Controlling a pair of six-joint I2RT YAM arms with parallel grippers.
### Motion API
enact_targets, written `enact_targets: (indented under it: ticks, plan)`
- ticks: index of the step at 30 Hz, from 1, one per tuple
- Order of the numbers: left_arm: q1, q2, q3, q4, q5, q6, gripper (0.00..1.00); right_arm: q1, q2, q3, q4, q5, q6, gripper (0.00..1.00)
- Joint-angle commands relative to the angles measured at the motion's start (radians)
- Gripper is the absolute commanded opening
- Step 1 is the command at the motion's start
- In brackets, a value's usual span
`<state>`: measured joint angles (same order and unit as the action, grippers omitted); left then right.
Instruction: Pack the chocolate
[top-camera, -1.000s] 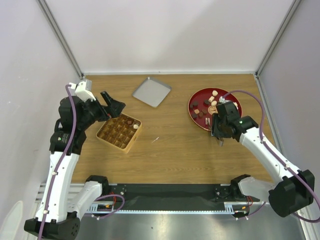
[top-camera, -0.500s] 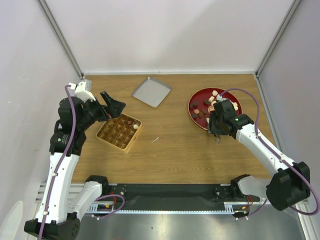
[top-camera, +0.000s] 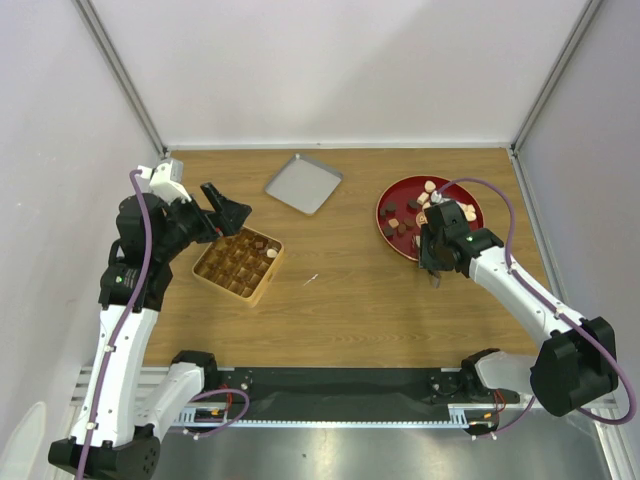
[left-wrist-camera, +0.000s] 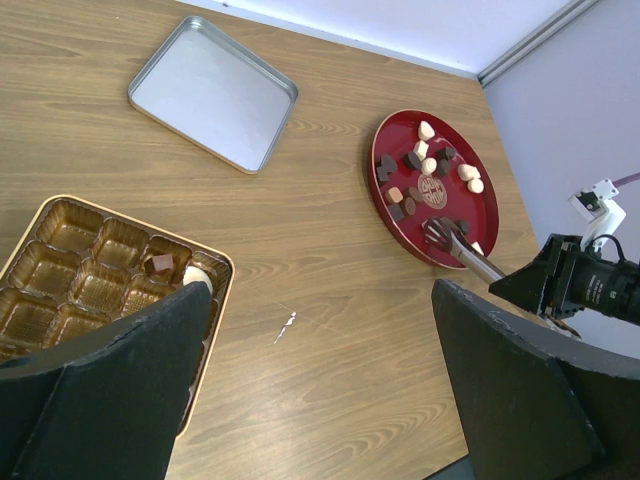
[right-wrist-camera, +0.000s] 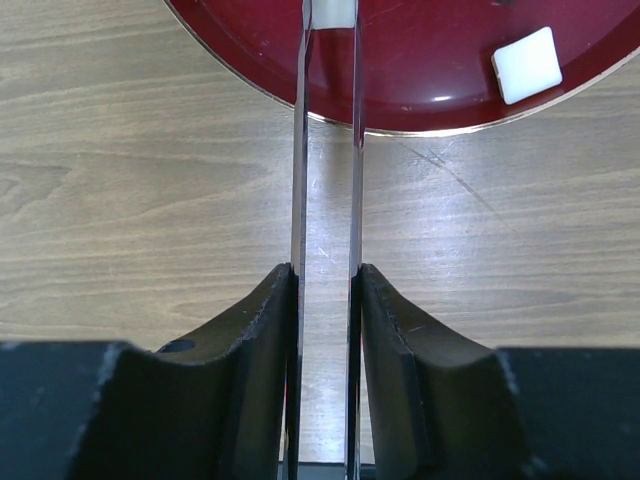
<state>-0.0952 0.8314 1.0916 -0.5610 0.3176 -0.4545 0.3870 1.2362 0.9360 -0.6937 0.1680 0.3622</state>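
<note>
The chocolate (top-camera: 412, 215) lies as several dark, tan and cream pieces on a red plate (top-camera: 380, 214). In the left wrist view the same pieces (left-wrist-camera: 428, 165) show. My right gripper (right-wrist-camera: 327, 275) is shut on thin metal tongs (right-wrist-camera: 298, 150), at the plate's near edge (top-camera: 434, 252). The tongs' tips pinch a cream piece (right-wrist-camera: 332, 12) on the plate (right-wrist-camera: 430, 60). A white square piece (right-wrist-camera: 526, 65) lies to the right. The tan grid box (top-camera: 238, 264) holds a cream sweet (left-wrist-camera: 195, 275) and a dark one (left-wrist-camera: 160, 264). My left gripper (left-wrist-camera: 320, 300) hangs open above the box's far corner (top-camera: 228, 205).
A flat silver tray (top-camera: 303, 183) lies at the back of the wooden table, between box and plate. A small white scrap (left-wrist-camera: 288, 325) sits on the wood right of the box. White walls and metal posts close in the table on three sides.
My right gripper has shifted slightly toward the plate and its jaws have narrowed, squeezing the tongs closer. The left arm has stayed still.
</note>
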Motion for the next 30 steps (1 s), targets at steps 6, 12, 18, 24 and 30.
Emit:
enact_targets:
  ticks: [6,12,18,24,30]
  plan:
    - [-0.001,0.0,0.017,0.023,-0.014,-0.012,1.0,0.019,-0.03,0.113,-0.023,0.013,-0.026,0.31]
    - [-0.001,0.018,0.048,-0.008,-0.026,-0.026,1.0,0.163,-0.003,0.282,-0.029,0.001,-0.032,0.31]
    - [-0.001,-0.006,0.076,-0.025,-0.055,-0.01,1.0,0.344,0.103,0.349,0.116,0.007,0.004,0.31]
    - [-0.001,-0.051,0.159,-0.056,-0.078,-0.001,1.0,0.518,0.264,0.394,0.372,0.01,-0.002,0.3]
    - [-0.001,-0.109,0.169,-0.066,-0.13,0.004,1.0,0.621,0.42,0.475,0.563,0.022,-0.074,0.3]
